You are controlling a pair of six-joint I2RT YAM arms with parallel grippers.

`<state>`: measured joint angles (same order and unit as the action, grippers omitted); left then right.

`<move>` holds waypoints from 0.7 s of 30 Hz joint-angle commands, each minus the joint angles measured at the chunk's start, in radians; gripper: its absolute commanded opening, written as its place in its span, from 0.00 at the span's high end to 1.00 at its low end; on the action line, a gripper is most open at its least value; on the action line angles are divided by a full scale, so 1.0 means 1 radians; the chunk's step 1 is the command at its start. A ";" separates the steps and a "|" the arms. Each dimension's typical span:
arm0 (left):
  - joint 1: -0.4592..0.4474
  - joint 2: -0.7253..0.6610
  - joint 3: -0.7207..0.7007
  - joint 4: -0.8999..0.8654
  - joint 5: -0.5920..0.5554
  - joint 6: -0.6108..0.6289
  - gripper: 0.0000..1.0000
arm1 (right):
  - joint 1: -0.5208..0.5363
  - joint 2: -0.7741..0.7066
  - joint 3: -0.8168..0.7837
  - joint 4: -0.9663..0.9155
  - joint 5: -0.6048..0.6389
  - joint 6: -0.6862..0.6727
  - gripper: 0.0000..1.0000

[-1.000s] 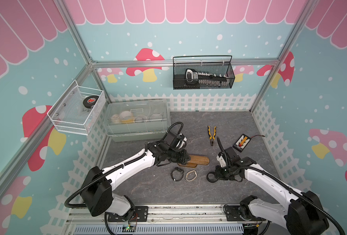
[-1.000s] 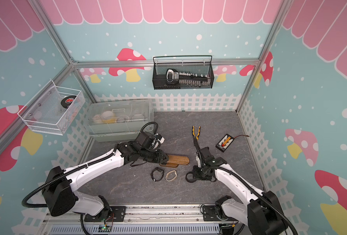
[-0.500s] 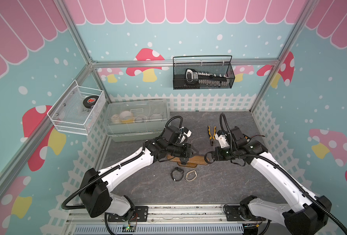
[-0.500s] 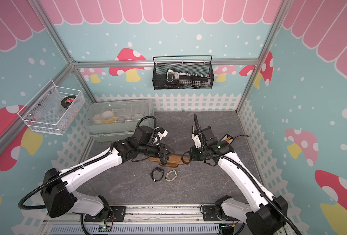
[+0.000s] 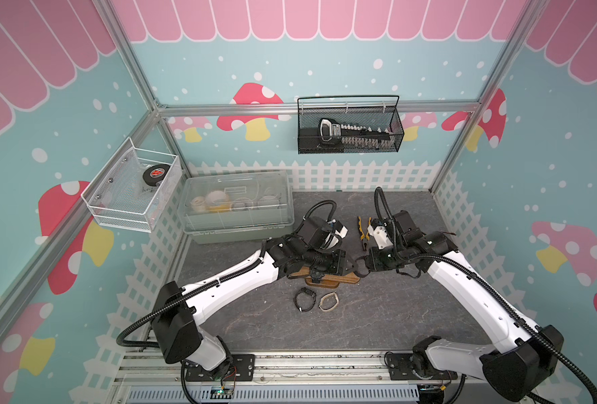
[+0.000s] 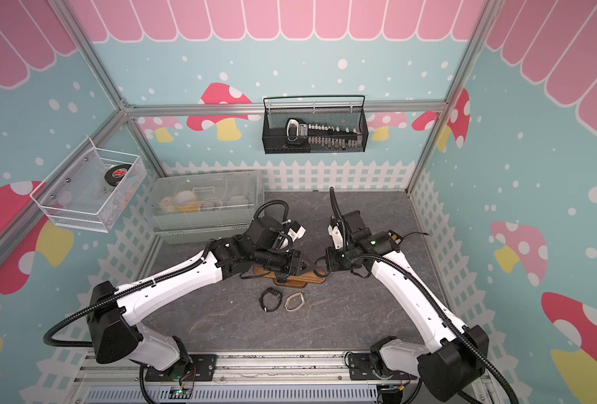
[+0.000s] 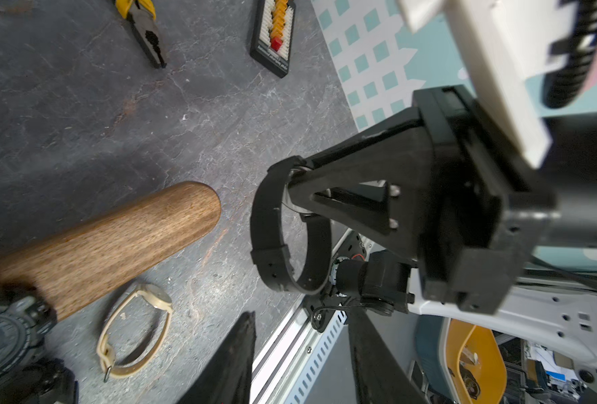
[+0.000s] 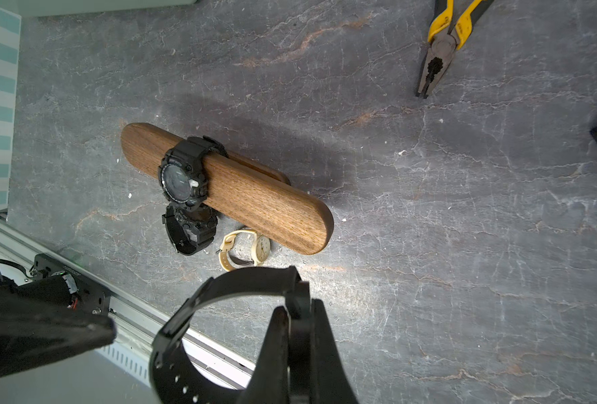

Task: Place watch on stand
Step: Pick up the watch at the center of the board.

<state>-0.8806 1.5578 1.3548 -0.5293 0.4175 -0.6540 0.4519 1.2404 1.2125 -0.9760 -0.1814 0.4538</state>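
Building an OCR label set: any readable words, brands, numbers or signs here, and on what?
Nothing reads clearly.
Black watch on the stand: bezel lettering, too small.
Beige watch: dial numerals, too small.
Black connector board: white print along one edge, blurred.
Puck in the white basket: red logo, unreadable.
Tool in the black basket: label, unreadable.

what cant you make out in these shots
Held watch: face unseen; the right gripper covers it in the left wrist view, the bottom edge cuts it in the right wrist view.
Stand: mostly under the left gripper in both top views.
Clear box: contents blurred through the plastic, top views.
Black basket: tool inside too small to name.
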 commanded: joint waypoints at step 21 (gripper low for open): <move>-0.035 0.134 0.104 -0.104 -0.076 0.011 0.92 | 0.045 -0.044 0.012 -0.011 0.022 0.006 0.95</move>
<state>-0.9115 1.6737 1.4330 -0.6090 0.3584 -0.6449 0.4873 1.2289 1.2133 -0.9794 -0.1726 0.4606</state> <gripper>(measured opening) 0.105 0.070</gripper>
